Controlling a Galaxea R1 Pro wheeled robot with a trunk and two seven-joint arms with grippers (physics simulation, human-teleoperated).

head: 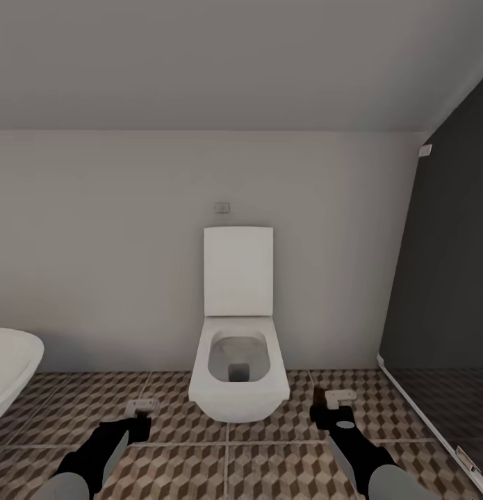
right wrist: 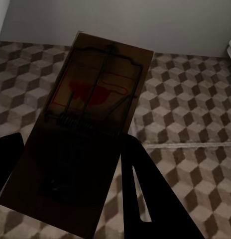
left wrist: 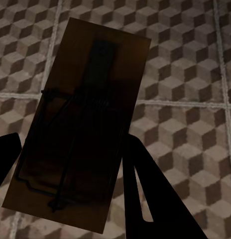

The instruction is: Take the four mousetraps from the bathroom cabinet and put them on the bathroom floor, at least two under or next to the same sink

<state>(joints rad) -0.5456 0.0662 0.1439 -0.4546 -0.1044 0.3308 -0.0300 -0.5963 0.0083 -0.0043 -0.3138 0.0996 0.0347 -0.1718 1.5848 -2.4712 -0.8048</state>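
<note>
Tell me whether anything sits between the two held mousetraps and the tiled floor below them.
Nothing visible does. The left gripper holds one mousetrap and the right gripper holds another mousetrap, both over bare patterned floor. The toilet stands between the two arms, clear of each trap's drop.

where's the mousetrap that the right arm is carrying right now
It is clamped in the right gripper, held above the bathroom floor just right of the toilet; the mousetrap shows close up in the right wrist view.
</note>
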